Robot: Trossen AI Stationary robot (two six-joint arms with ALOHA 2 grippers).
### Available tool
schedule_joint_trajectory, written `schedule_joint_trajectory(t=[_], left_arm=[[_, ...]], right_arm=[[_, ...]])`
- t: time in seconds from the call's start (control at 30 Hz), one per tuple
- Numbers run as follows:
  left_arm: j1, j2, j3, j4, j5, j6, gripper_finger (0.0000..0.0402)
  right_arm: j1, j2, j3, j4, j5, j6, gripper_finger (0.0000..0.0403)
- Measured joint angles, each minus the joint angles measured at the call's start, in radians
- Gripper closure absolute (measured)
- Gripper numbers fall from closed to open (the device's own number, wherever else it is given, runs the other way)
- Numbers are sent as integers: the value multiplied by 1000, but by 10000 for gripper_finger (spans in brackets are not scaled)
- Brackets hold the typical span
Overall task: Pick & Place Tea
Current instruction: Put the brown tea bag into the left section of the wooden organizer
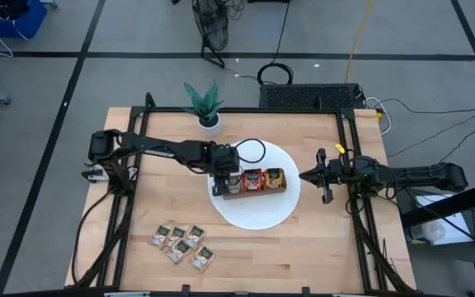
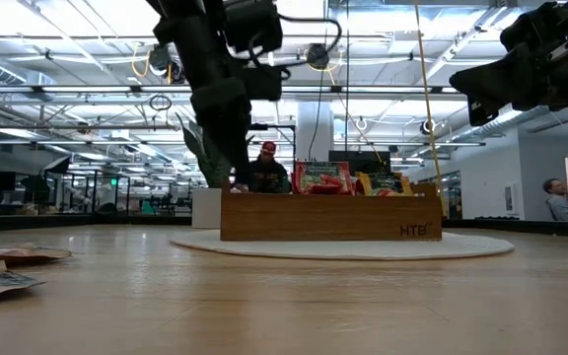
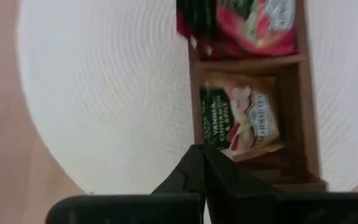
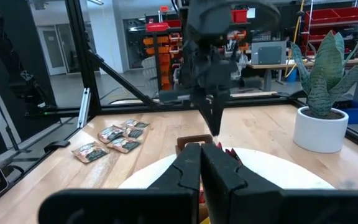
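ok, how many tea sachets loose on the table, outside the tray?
5 loose sachets, clustered off the white mat, left arm's side: three in a row, two nearer the table edge. Overlap may hide more.

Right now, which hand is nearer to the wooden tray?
Left. The left hand hangs right over the wooden tray, at its end compartment; the right hand waits beyond the round white mat's edge.

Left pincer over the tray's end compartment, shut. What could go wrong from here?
1. The left pincer is closed directly over the wooden tray, above a beige sachet lying loose in its compartment. It appears to hold nothing, so any grasp may have missed.
2. It hangs close to the tray wall; a sideways exit might nudge the tray across the white mat.
3. Five beige sachets remain clustered and touching on the table, so a later pick might drag a neighbour.
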State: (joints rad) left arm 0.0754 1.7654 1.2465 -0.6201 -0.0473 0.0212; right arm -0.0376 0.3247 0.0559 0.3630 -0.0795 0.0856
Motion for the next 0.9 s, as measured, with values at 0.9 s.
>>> schedule_joint_trajectory(t=[0.9], left_arm=[[-91, 88, 1, 110, 48, -101, 400]], right_arm=[[0, 4, 0, 3, 0, 0, 399]])
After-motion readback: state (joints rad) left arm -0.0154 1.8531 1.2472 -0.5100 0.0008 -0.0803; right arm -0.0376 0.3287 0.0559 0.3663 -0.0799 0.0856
